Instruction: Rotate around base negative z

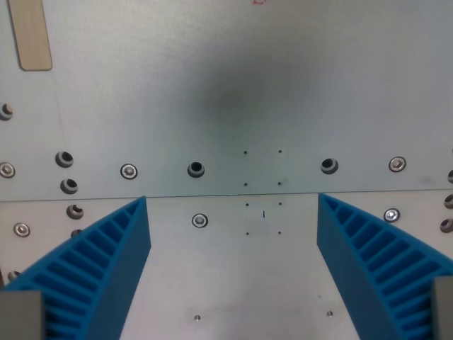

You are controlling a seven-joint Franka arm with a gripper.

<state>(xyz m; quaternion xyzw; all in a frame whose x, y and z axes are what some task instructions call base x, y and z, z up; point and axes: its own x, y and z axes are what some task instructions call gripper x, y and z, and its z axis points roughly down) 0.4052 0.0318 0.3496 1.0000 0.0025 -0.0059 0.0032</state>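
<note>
In your wrist view, the hand [232, 273] hangs released, its ribbed blue fingers [106, 265] spread wide with nothing between them, above the grey metal desk [233, 85] dotted with screws and holes, a seam crossing mid-frame.

You are looking at a desk [233, 85] of matt grey brushed metal, dotted with shiny screws [129, 171] and dark holes. The tool [233, 234] has fingers [106, 262] of blue ribbed plastic, dull in finish. A pale wood-like strip [32, 35] lies near the desk's far left corner.
</note>
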